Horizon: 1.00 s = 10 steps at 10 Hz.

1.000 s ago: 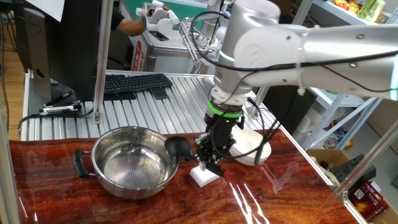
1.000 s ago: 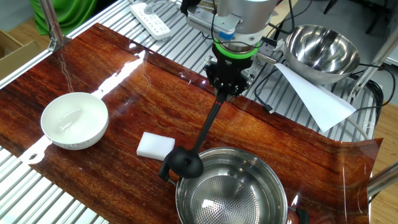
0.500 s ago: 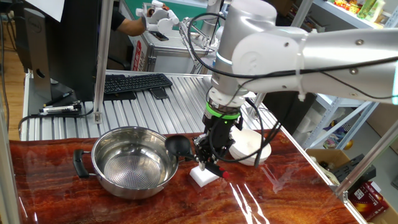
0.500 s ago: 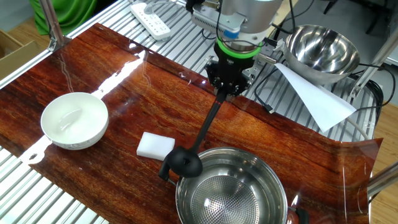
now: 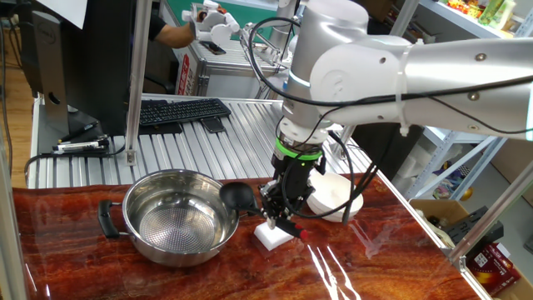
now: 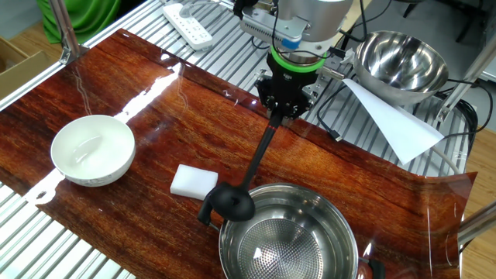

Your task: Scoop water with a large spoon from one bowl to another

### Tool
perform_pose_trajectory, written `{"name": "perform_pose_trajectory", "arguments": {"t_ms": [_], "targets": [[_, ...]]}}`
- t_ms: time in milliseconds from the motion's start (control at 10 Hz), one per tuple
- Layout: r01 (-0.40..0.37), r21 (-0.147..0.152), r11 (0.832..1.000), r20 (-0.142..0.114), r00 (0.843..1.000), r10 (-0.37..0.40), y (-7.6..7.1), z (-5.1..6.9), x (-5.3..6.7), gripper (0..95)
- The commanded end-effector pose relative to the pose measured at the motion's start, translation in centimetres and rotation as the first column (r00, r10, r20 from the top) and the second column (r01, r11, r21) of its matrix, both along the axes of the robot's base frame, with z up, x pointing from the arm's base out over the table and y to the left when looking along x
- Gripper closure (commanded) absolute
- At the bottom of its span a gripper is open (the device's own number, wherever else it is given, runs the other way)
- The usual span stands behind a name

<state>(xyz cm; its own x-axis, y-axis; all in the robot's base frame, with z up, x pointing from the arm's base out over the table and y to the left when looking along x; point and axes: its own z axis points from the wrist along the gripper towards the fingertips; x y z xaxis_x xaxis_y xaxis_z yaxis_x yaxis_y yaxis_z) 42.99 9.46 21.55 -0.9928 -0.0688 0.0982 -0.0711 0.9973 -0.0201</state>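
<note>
My tool pinches the ladle handle partway along; cup could clip the pot rim and slop.

surface: red-brown wood-grain tabletop | on it: steel pot, white bowl, white block

ladle in jaws, cup over steel pot rim

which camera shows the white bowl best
The other fixed view: the white bowl sits fully exposed on the wooden table, interior visible. In one fixed view the gripper and cables hide a small part of it, leaving most of it visible.
</note>
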Motion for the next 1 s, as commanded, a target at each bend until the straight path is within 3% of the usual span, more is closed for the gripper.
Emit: {"name": "perform_pose_trajectory", "arguments": {"t_ms": [100,400,800,1000], "targets": [[-0.018,-0.003,1.000,0.005,1.000,0.018,0.03,-0.02,-0.02,95.0],[-0.020,0.039,0.999,0.011,1.000,0.020,0.03,-0.02,-0.02,95.0],[-0.083,0.040,0.996,0.032,0.996,0.082,0.03,-0.02,-0.02,95.0],[-0.117,0.034,0.993,0.060,0.992,0.114,0.03,-0.02,-0.02,95.0]]}}
